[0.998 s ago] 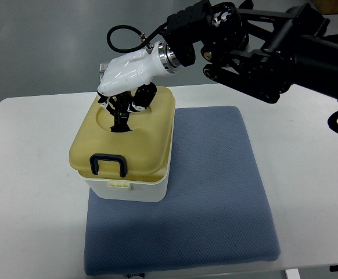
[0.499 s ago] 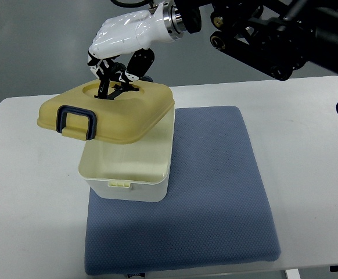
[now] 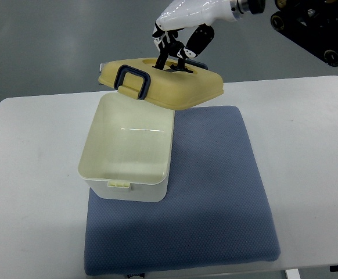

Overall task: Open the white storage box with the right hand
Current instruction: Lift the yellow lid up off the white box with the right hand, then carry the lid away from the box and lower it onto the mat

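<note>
Yellowish lid (image 3: pixel 175 87) is off the box (image 3: pixel 128 152) & held in the air over the back rim, tilted, its dark handle (image 3: pixel 133 81) facing the camera. Right hand (image 3: pixel 180 36) comes in from the upper right; its dark fingers (image 3: pixel 168 51) are curled down into the recess on top of the lid and grip it there — the lid hangs from them alone, as far as I can see. Left hand isn't in view.

Box sits on the back-left part of a blue mat (image 3: pixel 215 192) on the white table (image 3: pixel 314 145), inside bare, small latch tab (image 3: pixel 118 183) at the front edge. Progress: I'd say opening is basically done — box stands open; what's left is prob. setting the lid down somewhere, e.g. on the mat beside it, & letting go.

No brand, label or writing legible on lid, box or mat.
</note>
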`<state>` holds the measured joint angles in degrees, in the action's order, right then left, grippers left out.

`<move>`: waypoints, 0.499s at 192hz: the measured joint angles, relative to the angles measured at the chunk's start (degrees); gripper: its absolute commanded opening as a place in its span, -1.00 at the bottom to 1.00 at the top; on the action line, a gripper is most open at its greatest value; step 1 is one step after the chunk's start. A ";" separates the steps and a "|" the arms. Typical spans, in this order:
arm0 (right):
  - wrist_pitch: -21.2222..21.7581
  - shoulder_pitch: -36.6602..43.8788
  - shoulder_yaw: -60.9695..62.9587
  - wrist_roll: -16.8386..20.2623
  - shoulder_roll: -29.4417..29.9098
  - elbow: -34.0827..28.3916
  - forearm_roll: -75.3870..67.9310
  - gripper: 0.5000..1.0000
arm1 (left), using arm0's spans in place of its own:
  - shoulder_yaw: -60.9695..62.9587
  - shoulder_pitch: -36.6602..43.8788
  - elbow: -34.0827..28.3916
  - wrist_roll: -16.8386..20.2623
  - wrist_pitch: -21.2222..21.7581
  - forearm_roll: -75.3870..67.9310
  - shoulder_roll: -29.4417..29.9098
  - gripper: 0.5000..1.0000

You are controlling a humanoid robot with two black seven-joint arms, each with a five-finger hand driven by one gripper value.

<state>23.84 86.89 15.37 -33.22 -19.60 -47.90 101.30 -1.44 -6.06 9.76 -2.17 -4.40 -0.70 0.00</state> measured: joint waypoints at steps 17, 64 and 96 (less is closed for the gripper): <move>0.93 -1.61 -0.14 0.18 -1.85 0.45 0.15 -1.00 | 0.03 0.00 -0.01 0.00 0.01 0.00 0.00 1.00; 1.45 -5.14 -1.96 0.42 -6.02 1.21 0.89 -1.00 | 0.00 0.00 0.06 -0.02 0.01 0.00 0.00 1.00; 0.71 -5.56 -7.02 0.44 -8.55 1.38 1.00 -1.00 | 0.02 0.00 0.14 -0.03 0.08 0.00 0.00 1.00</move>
<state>24.56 81.33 8.35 -32.78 -28.15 -46.52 102.30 -1.42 -6.06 9.90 -2.20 -4.32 -0.71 0.00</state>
